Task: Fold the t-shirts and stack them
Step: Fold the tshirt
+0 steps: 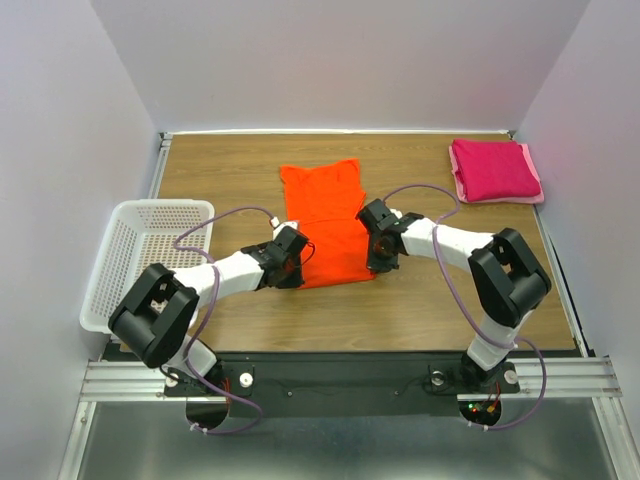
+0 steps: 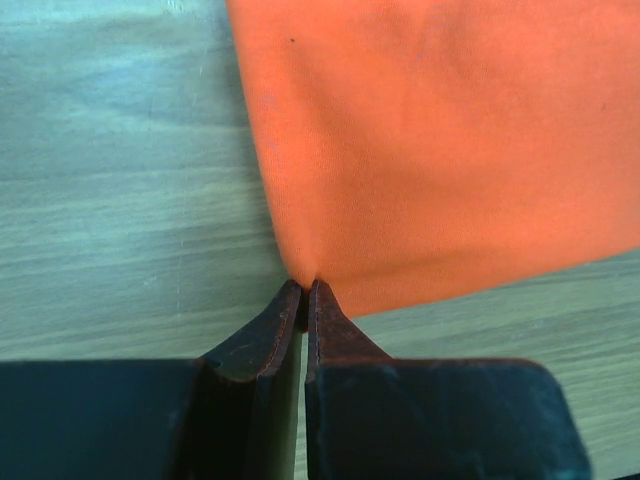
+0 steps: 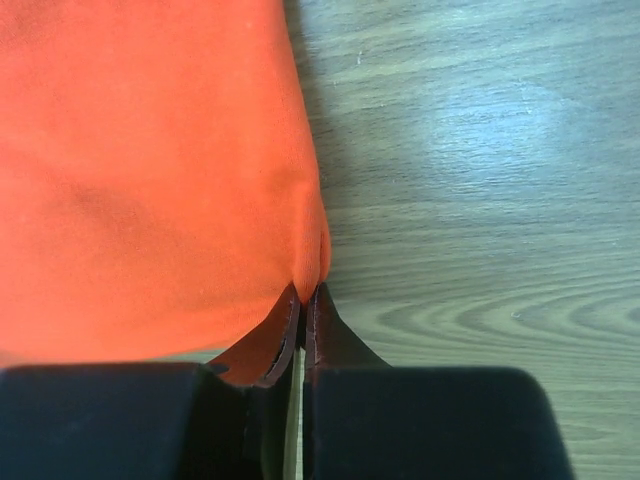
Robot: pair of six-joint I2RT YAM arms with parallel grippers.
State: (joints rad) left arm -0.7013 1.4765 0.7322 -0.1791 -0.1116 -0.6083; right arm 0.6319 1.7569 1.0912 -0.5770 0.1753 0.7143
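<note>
The orange t-shirt (image 1: 330, 220) lies folded lengthwise in a long strip on the middle of the wooden table. At the strip's near left corner my left gripper (image 1: 296, 262) is shut on the cloth; the left wrist view shows the corner of the orange t-shirt (image 2: 420, 150) pinched between the tips of my left gripper (image 2: 304, 289). My right gripper (image 1: 376, 256) is shut on the near right corner, with a fold of the orange t-shirt (image 3: 150, 180) pinched at my right gripper (image 3: 306, 292). The magenta-pink t-shirt (image 1: 494, 170) lies folded at the far right.
A white lattice basket (image 1: 116, 262) stands at the table's left edge, beside the left arm. Raised rails run along the table's left and right sides. Bare wood (image 1: 420, 310) stretches in front of the orange strip.
</note>
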